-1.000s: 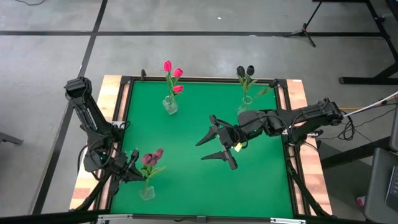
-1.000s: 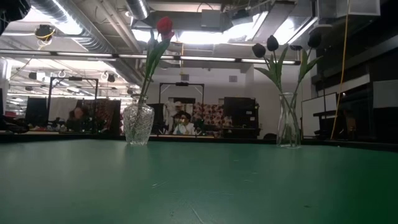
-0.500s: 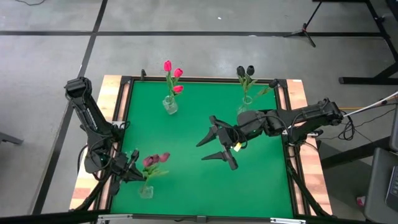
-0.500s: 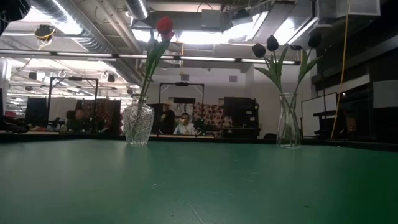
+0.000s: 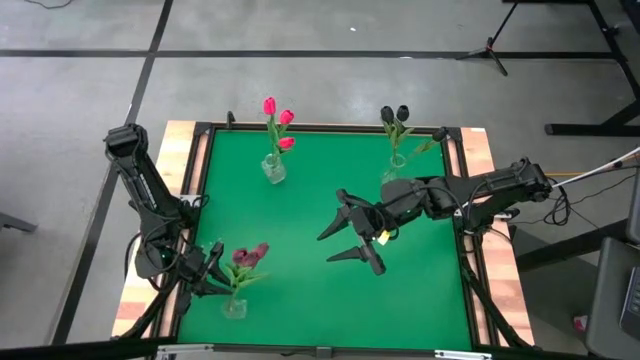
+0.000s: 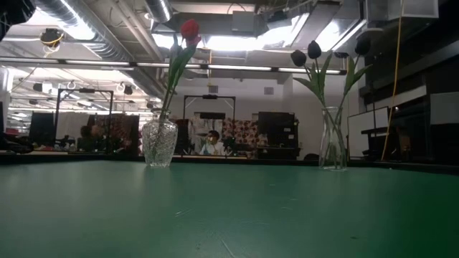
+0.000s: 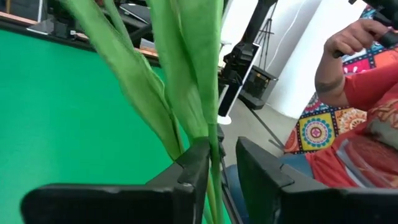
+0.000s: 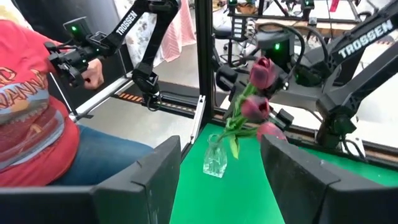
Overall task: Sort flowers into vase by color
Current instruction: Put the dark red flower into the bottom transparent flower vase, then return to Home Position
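Left hand (image 5: 212,275) sits at the near-left corner of the tabletop (image 5: 300,210), fingers slightly parted around a maroon tulip's stem (image 7: 214,168) in its small glass vase (image 5: 236,306). We should widen fully and back straight off so the leaves don't drag. Right hand (image 5: 350,233) hovers mid-tabletop, fingers spread, empty, well apart from the tulips.

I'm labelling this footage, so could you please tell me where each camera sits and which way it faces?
High: overhead, straight down on the table; both arms show.
Low: at table height, facing the room; red vase, black vase; no arm.
Left wrist: on the left arm, past its fingers at green stems.
Right wrist: on the right arm, between its fingers towards the maroon flowers.
Shared: high and right wrist both see the maroon flowers.
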### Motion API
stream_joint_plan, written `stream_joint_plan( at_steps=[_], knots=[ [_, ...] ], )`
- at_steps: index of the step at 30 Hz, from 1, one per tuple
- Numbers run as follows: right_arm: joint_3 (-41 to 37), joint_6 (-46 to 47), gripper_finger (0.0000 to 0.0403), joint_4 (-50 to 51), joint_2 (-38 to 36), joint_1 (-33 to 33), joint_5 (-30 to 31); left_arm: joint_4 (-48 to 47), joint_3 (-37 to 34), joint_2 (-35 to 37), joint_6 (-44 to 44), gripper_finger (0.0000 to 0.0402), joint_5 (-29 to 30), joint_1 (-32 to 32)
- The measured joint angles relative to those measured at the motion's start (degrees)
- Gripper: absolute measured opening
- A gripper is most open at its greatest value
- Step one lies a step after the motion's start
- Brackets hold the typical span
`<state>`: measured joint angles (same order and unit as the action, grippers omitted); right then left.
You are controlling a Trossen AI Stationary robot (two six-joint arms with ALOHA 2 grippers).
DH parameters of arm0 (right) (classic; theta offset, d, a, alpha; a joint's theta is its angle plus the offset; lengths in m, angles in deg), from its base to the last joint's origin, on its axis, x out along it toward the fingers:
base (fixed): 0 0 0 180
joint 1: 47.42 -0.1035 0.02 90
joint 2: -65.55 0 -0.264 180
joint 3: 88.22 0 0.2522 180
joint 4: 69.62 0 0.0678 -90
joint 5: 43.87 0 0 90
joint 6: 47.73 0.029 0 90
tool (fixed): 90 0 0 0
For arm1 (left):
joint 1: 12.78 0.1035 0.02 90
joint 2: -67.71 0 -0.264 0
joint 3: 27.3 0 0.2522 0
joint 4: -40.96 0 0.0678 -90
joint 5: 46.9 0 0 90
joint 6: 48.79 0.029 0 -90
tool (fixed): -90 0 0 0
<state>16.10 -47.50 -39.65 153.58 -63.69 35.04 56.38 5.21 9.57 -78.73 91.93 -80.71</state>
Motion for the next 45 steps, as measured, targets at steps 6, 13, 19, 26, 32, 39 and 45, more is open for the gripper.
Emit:
stream_joint_plan(
  at_steps=[6,13,19,26,32,39,45],
  knots=[
    [0.0,0.98,0.0221,0.78,0.04,-0.09,0.0,0.03,0.0,0.08,-0.57,0.0107,-0.16,-1.65],
    [0.0,0.96,0.0221,0.76,0.04,-0.77,0.04,0.03,0.0,0.08,-8.14,0.0125,-0.09,-4.85],
    [0.0,0.96,0.0221,0.78,0.04,-0.76,0.05,-0.04,0.0,0.08,-11.97,0.0126,0.59,-7.07],
    [0.0,0.83,0.0221,2.17,0.04,-0.76,0.09,-6.24,0.0,0.1,-13.36,0.0126,5.11,-8.46],
    [0.0,0.8,0.0221,3.2,0.04,-0.76,-0.11,-6.82,-0.02,2.04,-14.5,0.0126,8.96,-8.65],
    [0.0,-0.66,0.0221,3.42,0.04,-0.76,-0.4,-6.37,-0.02,10.55,-9.12,0.0126,8.77,-8.67],
    [-0.02,-3.56,0.0221,5.65,-0.93,-0.59,6.7,-6.3,-0.02,17.72,-3.01,0.0126,7.01,-8.67]
  ],
)
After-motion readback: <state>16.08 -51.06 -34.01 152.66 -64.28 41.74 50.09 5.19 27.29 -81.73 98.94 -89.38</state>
